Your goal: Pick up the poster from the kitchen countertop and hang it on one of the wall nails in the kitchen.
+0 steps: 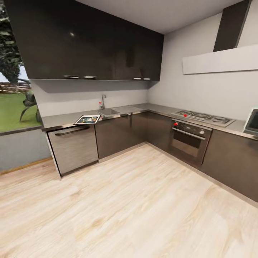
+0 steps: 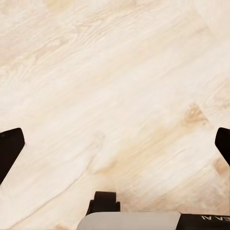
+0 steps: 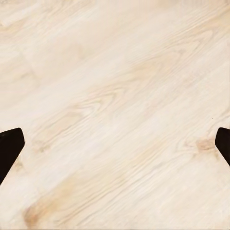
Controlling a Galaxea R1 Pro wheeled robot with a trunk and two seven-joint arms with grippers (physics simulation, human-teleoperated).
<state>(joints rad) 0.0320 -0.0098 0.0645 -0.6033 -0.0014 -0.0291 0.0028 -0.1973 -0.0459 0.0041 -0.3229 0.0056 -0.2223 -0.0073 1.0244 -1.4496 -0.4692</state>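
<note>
The left wrist view looks down on a pale wooden floor [image 2: 115, 86] with diagonal grain and a few darker knots. The left gripper [image 2: 115, 148] shows as two dark fingertips [image 2: 9, 148] at opposite edges of the frame, set wide apart with bare floor between them; nothing is held. At the edge nearest the camera, a light-grey housing [image 2: 129, 221] of the arm is visible, with a small black bracket [image 2: 104, 201] above it and a dark strip [image 2: 206, 219] carrying partial white lettering, too cropped to read.
</note>
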